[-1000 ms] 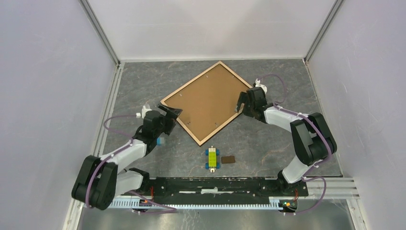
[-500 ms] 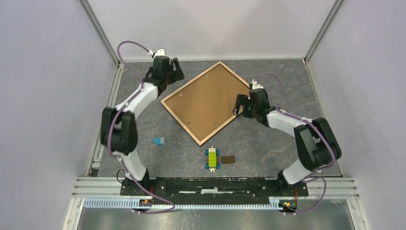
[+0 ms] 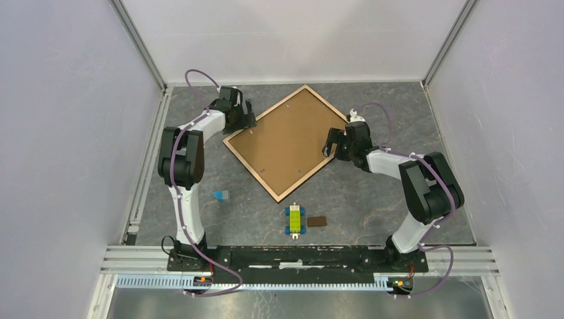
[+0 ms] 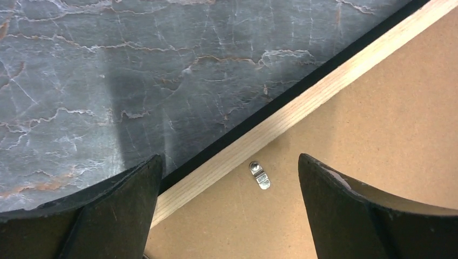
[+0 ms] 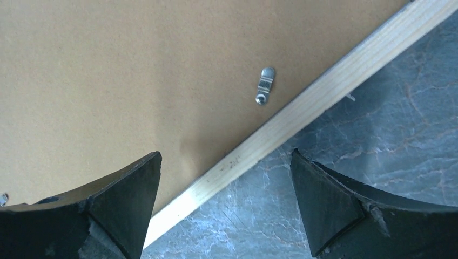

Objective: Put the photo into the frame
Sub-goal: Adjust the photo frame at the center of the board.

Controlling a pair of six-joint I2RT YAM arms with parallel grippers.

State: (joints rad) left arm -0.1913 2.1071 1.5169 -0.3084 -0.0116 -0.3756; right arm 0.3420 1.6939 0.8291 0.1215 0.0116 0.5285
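Frame lies back-up, both claws wide over its rails, photo not in view.

The frame (image 4: 313,102) lies flat mid-table, tan side up, w/ the backing board (image 3: 286,139) seated in it. No photo shows (it may sit under the board; can't tell), so progress is unclear: prob. the clips need turning next. Left gripper (image 4: 229,159) hangs wide open and empty over the far-left rail, above a metal clip (image 4: 260,175). Right gripper (image 5: 225,154) is likewise wide and empty over the right rail by another clip (image 5: 265,84). Count: 1 frame, 1 board, 0 photos seen, 2 clips seen clearly. Nearer the arms: 1 yellow-green brick stack (image 3: 293,219), 1 brown block (image 3: 317,221), 1 blue piece (image 3: 220,195).
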